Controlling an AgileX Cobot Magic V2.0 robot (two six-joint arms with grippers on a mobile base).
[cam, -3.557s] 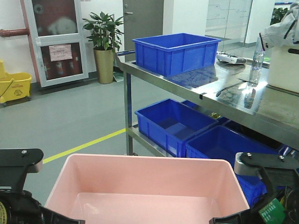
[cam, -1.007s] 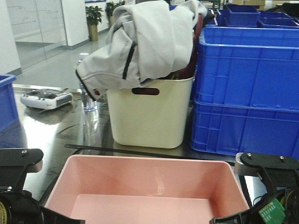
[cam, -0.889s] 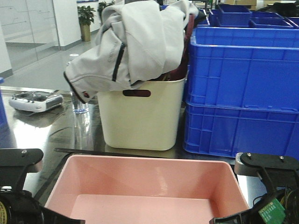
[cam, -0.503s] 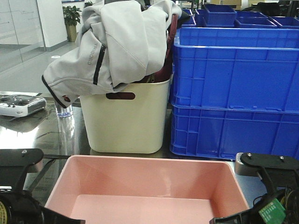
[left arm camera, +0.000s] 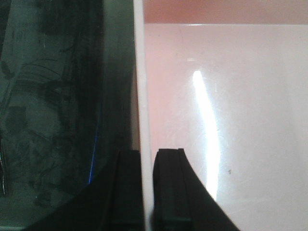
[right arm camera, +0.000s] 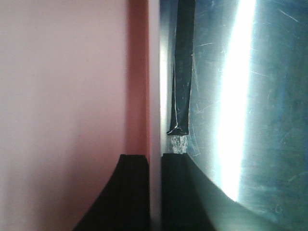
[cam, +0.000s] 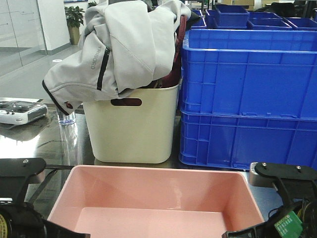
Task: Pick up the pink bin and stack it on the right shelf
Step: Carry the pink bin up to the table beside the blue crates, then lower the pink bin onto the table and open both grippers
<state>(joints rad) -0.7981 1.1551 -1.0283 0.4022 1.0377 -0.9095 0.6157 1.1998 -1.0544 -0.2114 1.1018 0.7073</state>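
Observation:
The pink bin (cam: 158, 191) fills the bottom of the front view, held between my two arms. My left gripper (left arm camera: 147, 187) is shut on the bin's left rim (left arm camera: 140, 86), one finger inside the wall and one outside. My right gripper (right arm camera: 154, 192) is shut on the bin's right rim (right arm camera: 154, 72) in the same way. The shiny steel top of the right shelf (cam: 59, 144) lies under and ahead of the bin; it also shows beside the bin in the right wrist view (right arm camera: 250, 96) and dark in the left wrist view (left arm camera: 57, 96).
On the shelf top ahead stands a cream tub (cam: 131, 129) with a grey jacket (cam: 119, 44) draped over it. Two stacked blue crates (cam: 247, 94) stand to its right. A clear bottle (cam: 67, 114) and a remote controller (cam: 17, 110) sit at the left. A black tape strip (right arm camera: 182, 67) lies on the steel.
The view has swung right along the shelf: the cream tub and blue crates shifted left in the frame, then nearly settled. The bin stays gripped between both grippers.

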